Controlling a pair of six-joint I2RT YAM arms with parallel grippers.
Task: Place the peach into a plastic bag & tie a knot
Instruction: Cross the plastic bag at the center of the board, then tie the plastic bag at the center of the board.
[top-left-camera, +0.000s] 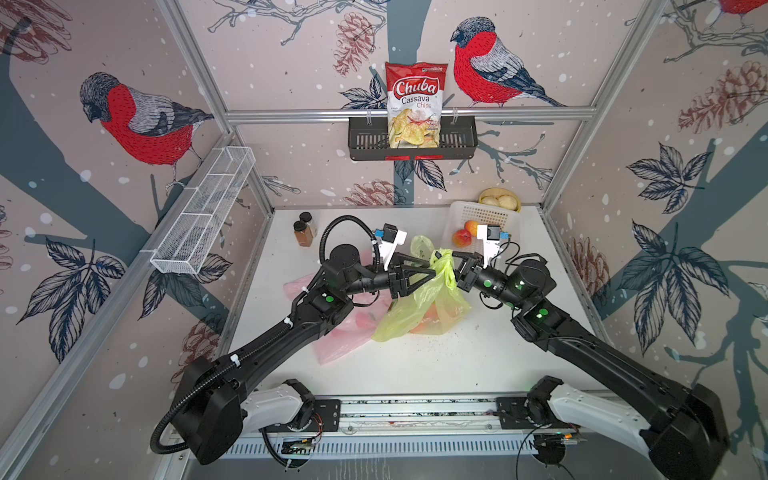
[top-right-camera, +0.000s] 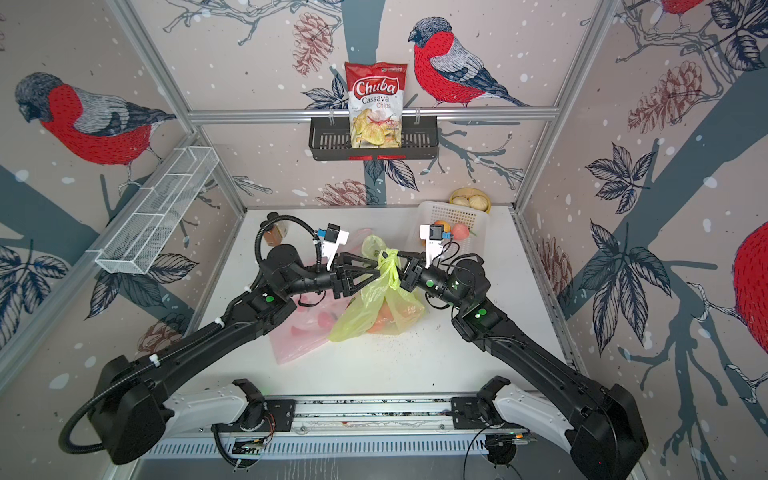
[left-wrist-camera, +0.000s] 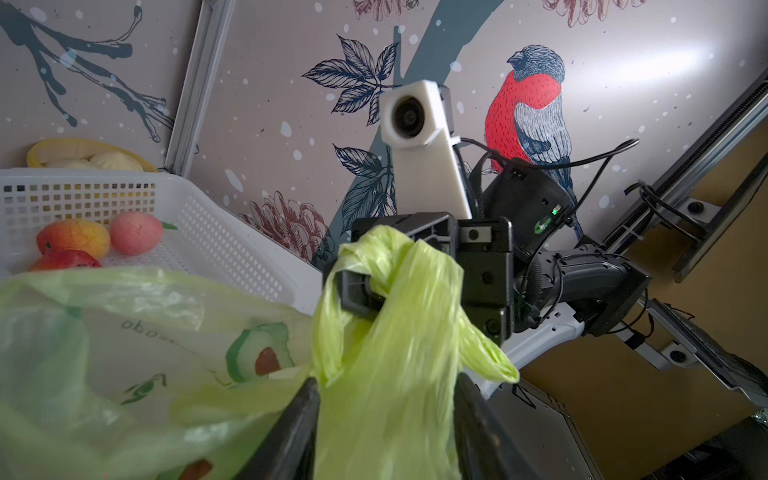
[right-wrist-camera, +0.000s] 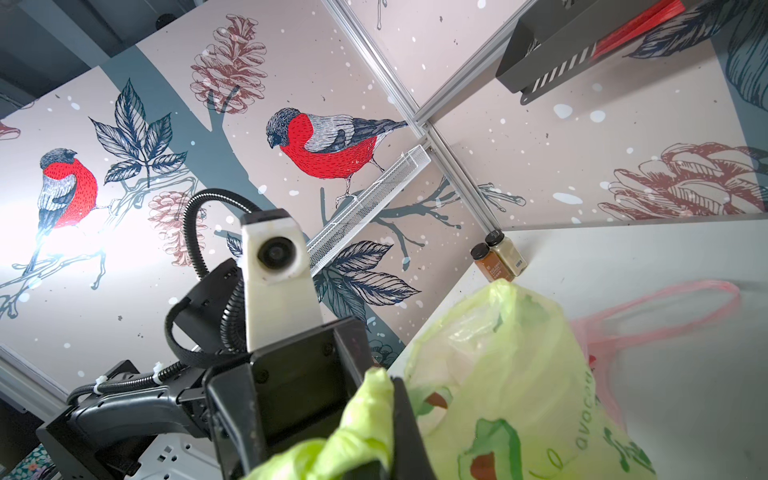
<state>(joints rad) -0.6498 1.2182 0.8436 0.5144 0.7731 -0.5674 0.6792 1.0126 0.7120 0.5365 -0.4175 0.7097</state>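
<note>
A yellow-green plastic bag (top-left-camera: 424, 307) (top-right-camera: 374, 307) hangs from my right gripper above mid-table, and the orange peach (top-left-camera: 432, 322) shows through its side. The handles are twisted into a knot (top-left-camera: 442, 259) at the top. My left gripper (top-left-camera: 434, 270) (left-wrist-camera: 386, 386) reaches the knot from the left. Its jaws stand apart and a blurred strand of the bag (left-wrist-camera: 386, 332) runs between them. My right gripper (top-left-camera: 456, 269) (right-wrist-camera: 399, 419) meets it from the right, shut on a bunched handle end. In the left wrist view the green plastic wraps round the right gripper (left-wrist-camera: 357, 286).
A white basket (top-left-camera: 486, 216) with more peaches (top-left-camera: 462, 239) sits at the back right, with a yellow bowl (top-left-camera: 498, 199) behind it. A pink bag (top-left-camera: 340, 345) lies under my left arm. Spice jars (top-left-camera: 305, 232) stand back left. A black shelf (top-left-camera: 365, 145) hangs on the back wall.
</note>
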